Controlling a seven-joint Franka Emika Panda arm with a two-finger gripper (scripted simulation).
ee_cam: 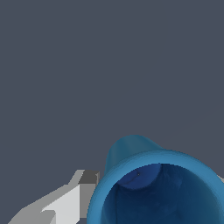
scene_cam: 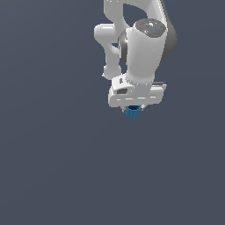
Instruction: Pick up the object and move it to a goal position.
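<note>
The object (scene_cam: pixel 132 112) is a small blue cup-like cylinder that shows just beneath the white hand of my arm in the exterior view. My gripper (scene_cam: pixel 133 108) points straight down over it, and the hand hides most of the fingers. In the wrist view the object (ee_cam: pixel 131 153) fills the lower part of the picture, with its hollow top facing the camera. One grey-white finger (ee_cam: pixel 65 203) presses against the cup's rim on one side, and a sliver of the other finger shows at the opposite edge. The gripper is shut on the object.
A flat, uniform dark grey surface (scene_cam: pixel 52 154) fills the rest of both views. The arm's white links and joints (scene_cam: pixel 145 48) rise above the hand in the exterior view. No other objects or markers show.
</note>
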